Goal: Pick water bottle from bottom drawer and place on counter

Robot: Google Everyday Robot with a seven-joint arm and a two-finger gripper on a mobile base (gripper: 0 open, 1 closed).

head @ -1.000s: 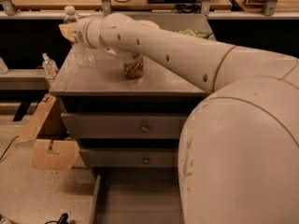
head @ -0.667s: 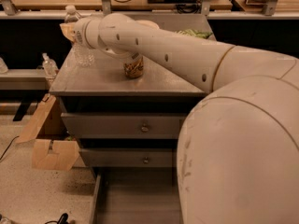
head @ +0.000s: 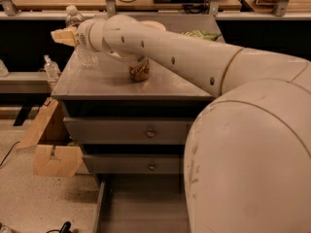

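The water bottle (head: 86,56) stands upright on the back left corner of the counter (head: 97,84), its white cap (head: 72,8) showing above my arm. My gripper (head: 62,36) is at the bottle's mid height, its tan tip sticking out to the left of the bottle, and my wrist hides the bottle's middle. I cannot tell if the gripper touches the bottle. The bottom drawer (head: 101,205) is pulled open below, and its visible floor is bare. My arm's large shell hides the drawer's right part.
An orange-gold soda can (head: 139,72) stands mid-counter under my arm. A green bag (head: 199,34) lies at the back right. A clear pump-top bottle (head: 51,68) stands on a shelf to the left. An open cardboard box stands on the floor at the cabinet's left side. The wooden workbench (head: 146,1) runs behind.
The gripper has opened wider beside the bottle. The bottle and the can stand where they were.
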